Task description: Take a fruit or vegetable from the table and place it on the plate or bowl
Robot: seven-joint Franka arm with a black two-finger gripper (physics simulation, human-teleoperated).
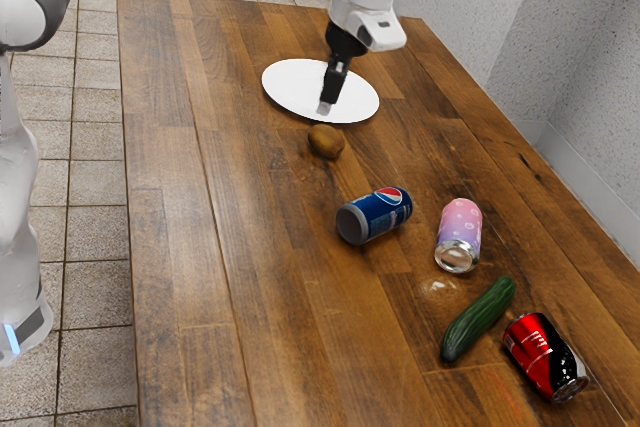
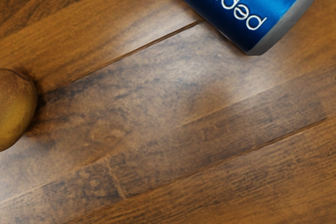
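Observation:
A brown kiwi [image 1: 326, 141] lies on the wooden table just in front of the white plate [image 1: 290, 82]; in the wrist view the kiwi [image 2: 14, 108] sits off to one side of the hand. A green cucumber [image 1: 478, 319] lies near the table's front right, between two cans. My gripper [image 1: 326, 105] hangs above the plate's near part, a little behind the kiwi and apart from it. Nothing shows in its grasp.
A blue Pepsi can [image 1: 374, 214] lies on its side at mid-table and appears again in the wrist view [image 2: 241, 3]. A pink can [image 1: 459, 235] and a red can [image 1: 543, 356] lie near the cucumber. A wall runs along the exterior view's right.

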